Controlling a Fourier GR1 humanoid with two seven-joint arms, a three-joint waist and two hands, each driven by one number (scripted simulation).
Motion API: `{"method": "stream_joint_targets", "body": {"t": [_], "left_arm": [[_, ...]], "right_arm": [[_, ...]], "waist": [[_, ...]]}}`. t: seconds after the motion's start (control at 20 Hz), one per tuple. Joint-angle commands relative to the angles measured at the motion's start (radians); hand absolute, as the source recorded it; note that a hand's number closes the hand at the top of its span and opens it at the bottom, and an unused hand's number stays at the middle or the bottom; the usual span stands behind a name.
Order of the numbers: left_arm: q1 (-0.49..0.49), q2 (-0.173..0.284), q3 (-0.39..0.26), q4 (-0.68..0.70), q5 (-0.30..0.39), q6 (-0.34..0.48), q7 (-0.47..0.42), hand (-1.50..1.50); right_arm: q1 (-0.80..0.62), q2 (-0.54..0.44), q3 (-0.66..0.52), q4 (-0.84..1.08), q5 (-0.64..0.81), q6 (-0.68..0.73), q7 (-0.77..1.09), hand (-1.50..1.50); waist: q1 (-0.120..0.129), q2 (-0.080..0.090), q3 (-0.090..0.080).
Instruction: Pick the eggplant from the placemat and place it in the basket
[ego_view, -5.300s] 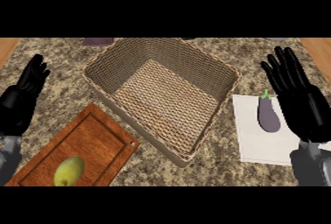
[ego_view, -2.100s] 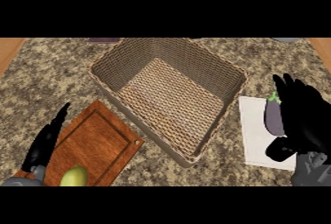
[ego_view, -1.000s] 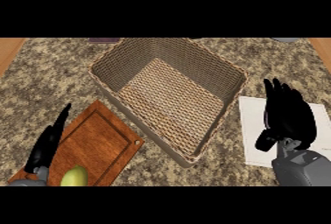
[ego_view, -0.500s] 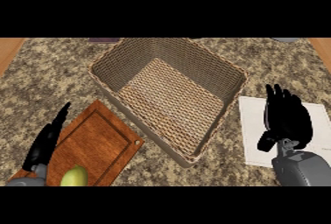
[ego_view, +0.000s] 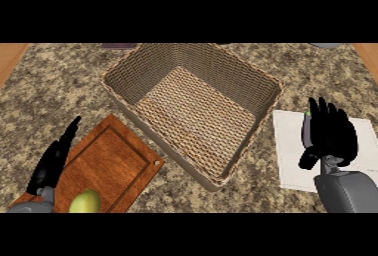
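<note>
1. Bottom of frame, left: yellow-green pear-shaped fruit (ego_view: 85, 202) lies on the near end of the reddish-brown wooden cutting board (ego_view: 111, 160), which sits angled on the speckled granite table (ego_view: 52, 95).
2. Left hand (ego_view: 53, 162) shows at lower left, edge-on along the board's left edge, fingers straight and relaxed, grasping nothing.
3. Right hand (ego_view: 328, 135) is at lower right, palm down over the white rectangular placemat (ego_view: 291, 150), grey forearm entering from the bottom edge. Fingers curve downward, thumb out to the left.
4. Purple eggplant (ego_view: 306, 127): only a thin sliver with its green stem tip shows at the hand's left edge; the rest is hidden under the palm. Cannot tell whether the fingers are actually clenched round it or just lie on it.
5. Centre to upper frame: the rectangular woven wicker basket (ego_view: 255, 75) sits just left of the placemat.
</note>
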Motion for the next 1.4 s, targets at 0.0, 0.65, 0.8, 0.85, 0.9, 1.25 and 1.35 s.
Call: {"method": "stream_joint_targets", "body": {"t": [0.0,0.65,0.8,0.85,0.9,1.25,1.35], "left_arm": [[0.05,-0.007,0.016,0.008,-0.012,-0.01,-0.028,0.0],[-0.094,-0.047,0.046,0.096,-0.073,-0.031,0.011,0.0],[-0.051,-0.049,0.064,0.047,-0.045,-0.039,0.018,0.0],[0.004,-0.059,0.039,-0.013,-0.062,-0.027,0.001,0.0],[0.003,-0.033,0.06,0.025,-0.062,-0.036,-0.019,0.0],[0.025,-0.077,0.028,-0.047,-0.068,-0.034,0.036,0.0],[0.005,-0.026,0.067,0.006,-0.046,-0.069,-0.017,0.0]], "right_arm": [[0.01,-0.028,-0.036,0.077,0.014,-0.048,-0.044,-1.5],[-0.065,-0.007,-0.09,0.215,-0.007,-0.054,-0.101,-1.5],[-0.102,-0.003,-0.095,0.29,-0.021,-0.007,-0.106,1.5],[-0.026,-0.024,-0.126,0.309,-0.052,-0.092,-0.183,1.5],[0.03,0.023,-0.086,0.221,-0.047,-0.059,-0.139,1.5],[-0.03,0.063,-0.074,0.199,-0.106,0.028,-0.165,1.5],[0.003,0.05,-0.053,0.301,-0.074,-0.062,-0.238,1.5]], "waist": [[0.001,0.002,-0.002],[-0.002,0.003,-0.002],[0.003,0.003,-0.002],[0.003,0.002,-0.002],[-0.002,0.001,-0.002],[0.0,0.0,-0.002],[0.006,0.005,-0.002]]}}
